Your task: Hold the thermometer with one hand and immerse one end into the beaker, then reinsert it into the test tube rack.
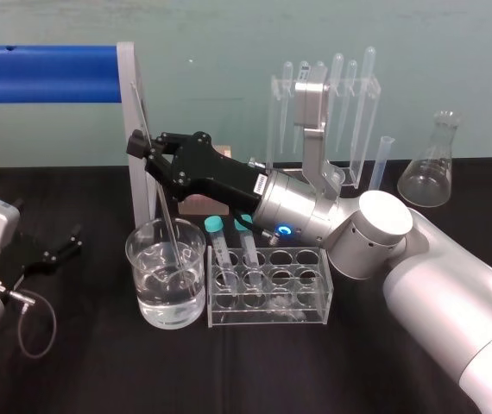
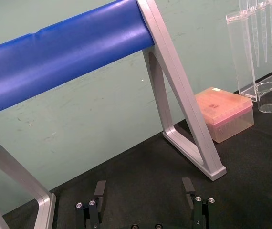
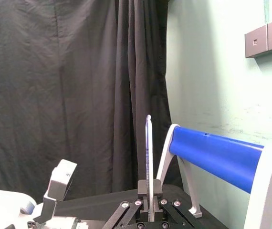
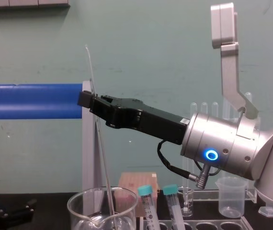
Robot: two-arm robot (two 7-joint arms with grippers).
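Right tool (image 1: 141, 145) holds the thermometer (image 1: 166, 216), tip inside the water-filled beaker (image 1: 142, 293).

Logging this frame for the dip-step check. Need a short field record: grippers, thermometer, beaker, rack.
right gripper: above the beaker, jaws shut on the thermometer
thermometer: slightly tilted, lower end down inside the beaker
beaker: upright, partly filled with clear liquid, just left of the rack
rack: two teal-capped tubes at its left end
left gripper: parked above the table at far left, jaws open
stage: dip under way, return to rack not yet done
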